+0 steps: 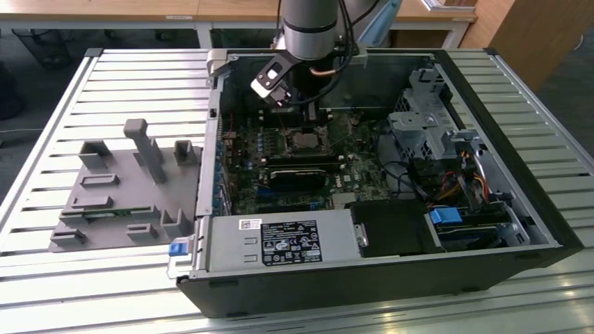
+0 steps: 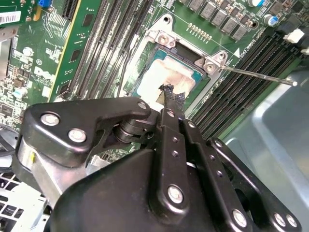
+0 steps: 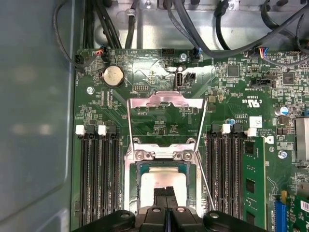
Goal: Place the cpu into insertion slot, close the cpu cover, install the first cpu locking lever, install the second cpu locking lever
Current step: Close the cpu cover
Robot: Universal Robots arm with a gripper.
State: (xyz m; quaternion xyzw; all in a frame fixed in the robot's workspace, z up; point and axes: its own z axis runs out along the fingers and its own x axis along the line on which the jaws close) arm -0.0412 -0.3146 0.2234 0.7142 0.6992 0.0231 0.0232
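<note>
The cpu (image 3: pixel 161 178) lies flat in the insertion slot (image 3: pixel 143 182) on the green board, its pale silver top (image 2: pixel 164 72) showing. My gripper (image 3: pixel 166 194) is shut, the black fingertips (image 2: pixel 170 96) pressed together with nothing between them, right over the cpu's edge; contact cannot be told. The cpu cover (image 3: pixel 166 100), a silvery frame with a square window, stands swung back from the slot. A thin metal locking lever (image 2: pixel 260 76) sticks out free beside the slot (image 2: pixel 186 50). In the exterior view my gripper (image 1: pixel 311 117) hangs inside the case, just above the slot (image 1: pixel 304 142).
Black memory slots (image 3: pixel 99 179) flank the slot on both sides. A long black card (image 1: pixel 299 174) lies in front of it. Cables (image 3: pixel 203 38), a drive cage (image 1: pixel 418 129) and the case walls hem in the board. A grey fixture (image 1: pixel 121 188) stands outside on the slatted table.
</note>
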